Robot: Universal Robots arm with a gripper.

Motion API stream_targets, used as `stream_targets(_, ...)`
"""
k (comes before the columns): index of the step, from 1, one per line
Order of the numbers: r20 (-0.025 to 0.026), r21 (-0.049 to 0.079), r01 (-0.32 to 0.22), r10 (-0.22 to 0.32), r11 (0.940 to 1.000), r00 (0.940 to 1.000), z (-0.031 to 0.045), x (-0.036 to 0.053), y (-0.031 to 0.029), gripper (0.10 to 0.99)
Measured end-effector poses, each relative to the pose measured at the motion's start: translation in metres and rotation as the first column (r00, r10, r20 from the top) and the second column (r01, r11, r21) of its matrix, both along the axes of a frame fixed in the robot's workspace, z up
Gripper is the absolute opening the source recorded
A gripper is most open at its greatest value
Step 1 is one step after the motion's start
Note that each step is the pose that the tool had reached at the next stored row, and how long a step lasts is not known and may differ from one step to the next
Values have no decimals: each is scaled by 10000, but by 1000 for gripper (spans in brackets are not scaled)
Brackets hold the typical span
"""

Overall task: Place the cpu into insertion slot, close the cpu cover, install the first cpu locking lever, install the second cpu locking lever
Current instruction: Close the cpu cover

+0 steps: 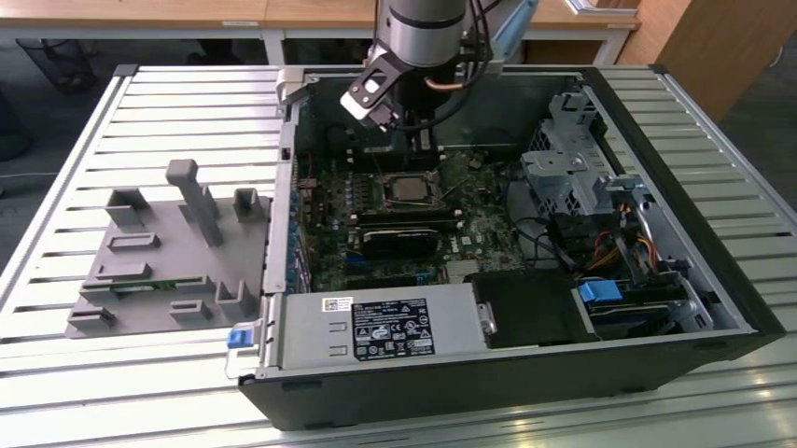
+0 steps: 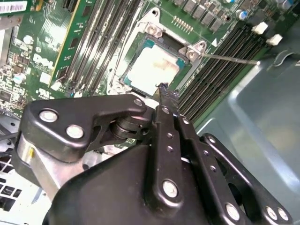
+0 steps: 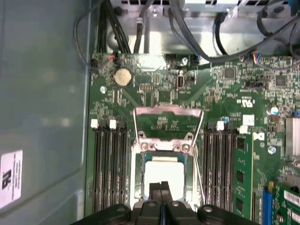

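Gripper [image 3: 161, 185] – 2 fingers pressed together, empty – hovers just over the cpu [image 3: 164, 169] in the insertion slot [image 3: 141, 164]; chip likely light, rigid, fragile – grip its edges.

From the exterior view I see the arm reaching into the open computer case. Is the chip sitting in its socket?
Observer: Yes. In both wrist views the chip lies in the socket, with its pale metal top facing up.
Operator: Is the end effector holding anything?
Observer: No. In the first wrist view the end effector has its fingertips shut together and empty, over one edge of the chip.
Operator: Is anything sticking out around the socket?
Observer: In the second wrist view a thin metal rod runs from one socket corner out over the black memory slots.
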State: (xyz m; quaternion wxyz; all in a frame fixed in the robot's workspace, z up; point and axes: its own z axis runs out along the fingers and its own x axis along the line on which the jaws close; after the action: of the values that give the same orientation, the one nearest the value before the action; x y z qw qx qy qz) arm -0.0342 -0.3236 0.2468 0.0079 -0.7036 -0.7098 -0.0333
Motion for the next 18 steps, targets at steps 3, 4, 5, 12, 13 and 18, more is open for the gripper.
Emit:
stream_targets(3,-22,22,0,0,10000,10000,0,62,0,106)
stream_targets(4,-26,27,0,0,10000,10000,2,68,0,106)
stream_targets(5,-29,30,0,0,10000,10000,11,70,0,106)
stream_targets(12,-37,75,-1,1,10000,10000,118,76,0,106)
stream_targets(13,-39,90,0,0,10000,10000,121,79,0,106)
stream_targets(18,-51,221,1,1,9998,10000,120,131,-2,106)
